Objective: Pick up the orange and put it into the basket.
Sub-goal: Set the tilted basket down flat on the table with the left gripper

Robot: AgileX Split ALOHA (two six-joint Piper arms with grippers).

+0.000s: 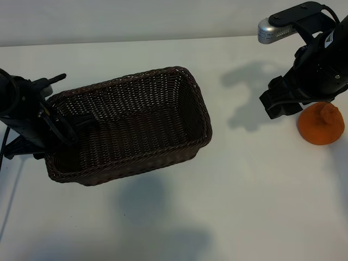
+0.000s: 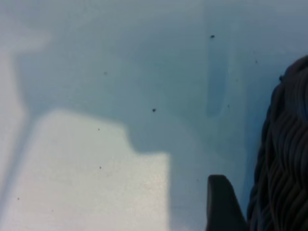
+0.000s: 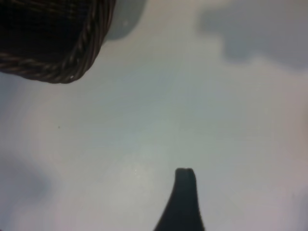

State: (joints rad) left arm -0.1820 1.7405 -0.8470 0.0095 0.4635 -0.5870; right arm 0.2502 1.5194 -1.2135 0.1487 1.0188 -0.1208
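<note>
The orange (image 1: 321,126) rests on the white table at the far right, knob up. My right gripper (image 1: 281,104) hovers just to its left and slightly behind it, open, with nothing between its fingers; the right wrist view shows one finger (image 3: 185,195) over bare table and no orange. The dark-brown wicker basket (image 1: 185,81) stands left of centre and is empty. My left gripper (image 1: 70,128) is at the basket's left wall, closed on the rim and gripping it. One finger (image 2: 224,204) is outside, close beside the wicker (image 2: 286,159); the other reaches inside.
Bare white table (image 1: 244,196) lies between the basket and the orange and along the front. A silver-and-black camera mount (image 1: 283,24) sticks out above the right arm. A corner of the basket rim (image 3: 72,67) shows in the right wrist view.
</note>
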